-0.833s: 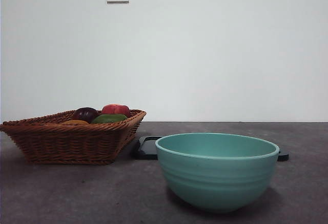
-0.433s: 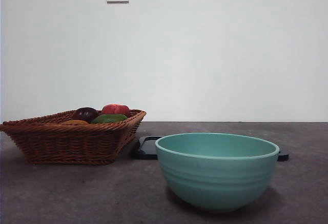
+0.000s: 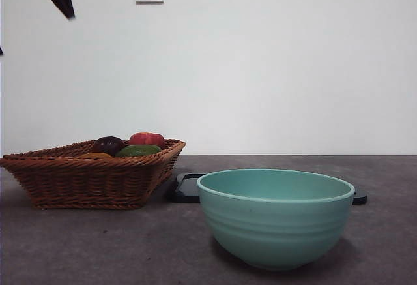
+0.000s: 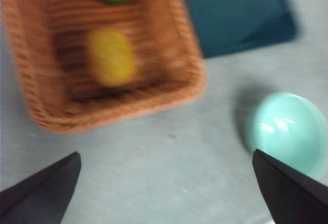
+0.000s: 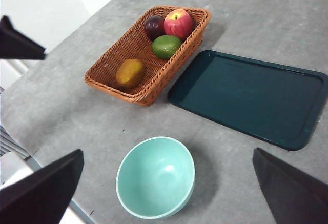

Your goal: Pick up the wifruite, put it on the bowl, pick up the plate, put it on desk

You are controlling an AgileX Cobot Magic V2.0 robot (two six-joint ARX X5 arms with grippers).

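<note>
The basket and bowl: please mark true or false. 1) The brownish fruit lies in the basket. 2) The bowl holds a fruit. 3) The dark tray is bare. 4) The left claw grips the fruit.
1) True: the brownish fruit lies in the basket.
2) False: the bowl is empty.
3) True: nothing lies on the dark tray.
4) False: the left claw is open above the desk, holding nothing.
</note>
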